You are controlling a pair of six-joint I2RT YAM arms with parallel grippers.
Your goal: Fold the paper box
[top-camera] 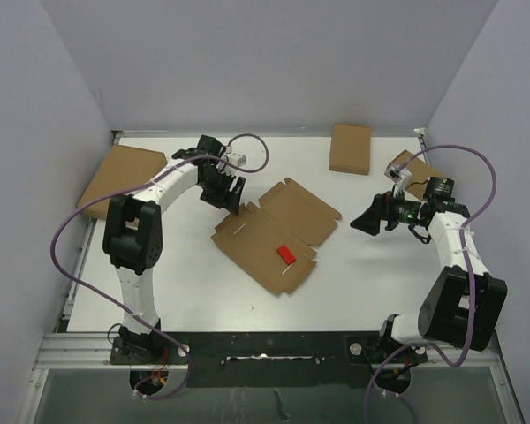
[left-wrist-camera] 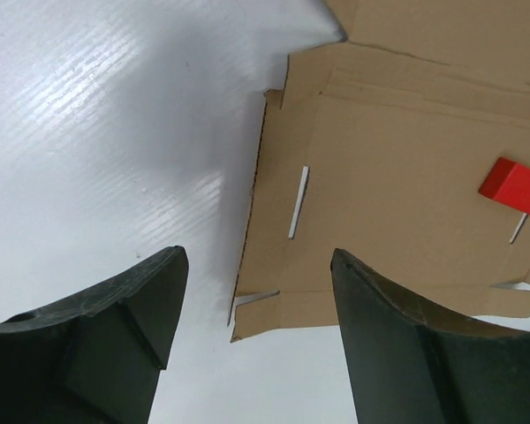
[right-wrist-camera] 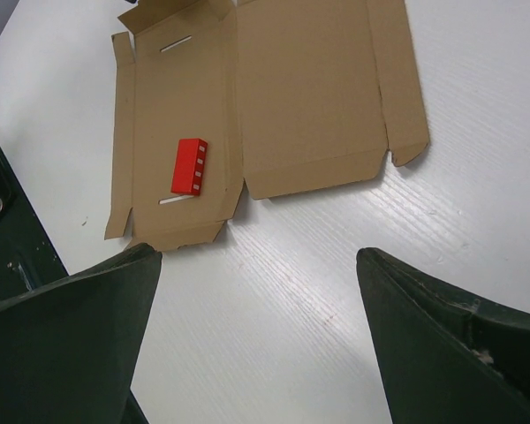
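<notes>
— Brown cardboard paper box (top-camera: 276,234), where?
— Lying flat and unfolded mid-table (top-camera: 185,291), lid panel toward far right. Red block (top-camera: 286,255) sitting on near panel, beside a slit.
— Left hand (top-camera: 228,193)?
— Fingers apart, nothing between. Hovering over box's far-left corner.
— Right hand (top-camera: 367,218)?
— Spread wide, empty. Off to right of box, not touching.
— Anything else?
— Larger cardboard sheet (top-camera: 115,177) at far left, smaller box (top-camera: 350,147) at far edge, another (top-camera: 415,172) far right, partly hidden by right arm.
</notes>
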